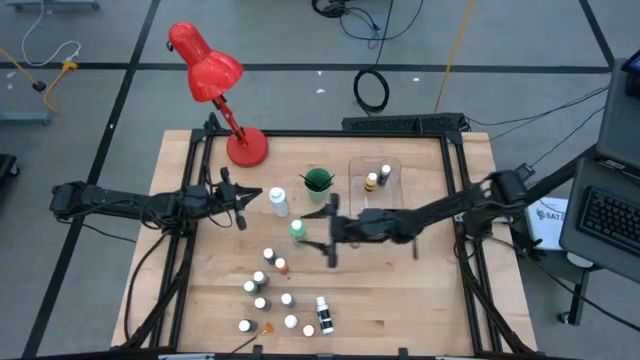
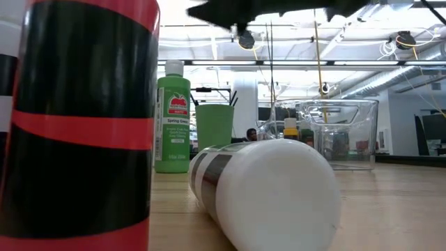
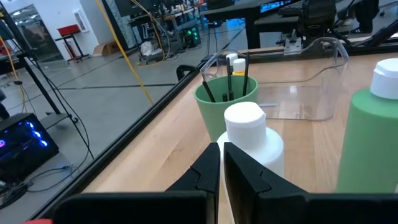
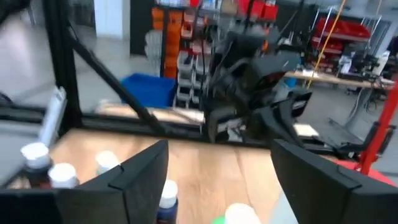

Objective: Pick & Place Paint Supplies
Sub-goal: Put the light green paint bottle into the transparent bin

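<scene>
My right gripper (image 1: pixel 328 235) (image 4: pixel 217 180) hangs open above mid-table, pointing toward the left edge. An upright green bottle with a white cap (image 1: pixel 297 230) (image 2: pixel 172 118) stands just ahead of it and lower, untouched. My left gripper (image 1: pixel 248 197) (image 3: pixel 221 168) is shut at the table's left, just short of an upright white bottle (image 1: pixel 278 203) (image 3: pixel 249 134). Several tiny white-capped paint bottles (image 1: pixel 268 285) stand near the front edge, beside a taller bottle lying on its side (image 1: pixel 323 315) (image 2: pixel 272 188). Dark-handled brushes (image 3: pixel 227 78) stand in the green cup (image 1: pixel 318 180).
A clear plastic bin (image 1: pixel 375 178) (image 2: pixel 341 132) at the back holds two small bottles (image 1: pixel 378 178). A red desk lamp (image 1: pixel 215 85) stands at the far left corner. A black and red bottle (image 2: pixel 77 125) fills the low view's left. Bare wood lies on the right half of the table (image 1: pixel 420 290).
</scene>
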`<state>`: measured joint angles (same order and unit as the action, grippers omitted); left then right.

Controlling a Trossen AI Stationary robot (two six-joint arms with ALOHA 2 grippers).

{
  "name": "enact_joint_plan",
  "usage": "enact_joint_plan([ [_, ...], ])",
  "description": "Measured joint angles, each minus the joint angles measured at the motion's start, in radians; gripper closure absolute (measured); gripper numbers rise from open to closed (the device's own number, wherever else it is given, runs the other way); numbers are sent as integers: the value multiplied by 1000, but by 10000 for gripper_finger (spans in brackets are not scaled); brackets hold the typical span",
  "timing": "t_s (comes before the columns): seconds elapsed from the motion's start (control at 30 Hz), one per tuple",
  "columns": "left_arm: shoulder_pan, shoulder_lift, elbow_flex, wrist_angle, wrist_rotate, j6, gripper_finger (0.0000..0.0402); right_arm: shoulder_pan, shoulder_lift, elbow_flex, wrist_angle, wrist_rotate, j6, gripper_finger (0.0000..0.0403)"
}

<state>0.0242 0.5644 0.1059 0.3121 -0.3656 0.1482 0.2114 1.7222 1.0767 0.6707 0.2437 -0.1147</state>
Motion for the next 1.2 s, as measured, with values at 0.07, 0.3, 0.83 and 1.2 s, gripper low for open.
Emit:
enact_joint_plan([
  [0.07,0,0,0,-4,0,0,376,0,59,60,-36,47,-3,118],
  [0.3,0,0,0,-25,0,7,376,-21,176,145,-99,42,50,116],
  [0.83,0,0,0,-25,0,5,376,-36,181,145,-211,173,111,120],
  [1.2,0,0,-1,-24,0,5,376,-35,179,144,-223,146,120,215],
])
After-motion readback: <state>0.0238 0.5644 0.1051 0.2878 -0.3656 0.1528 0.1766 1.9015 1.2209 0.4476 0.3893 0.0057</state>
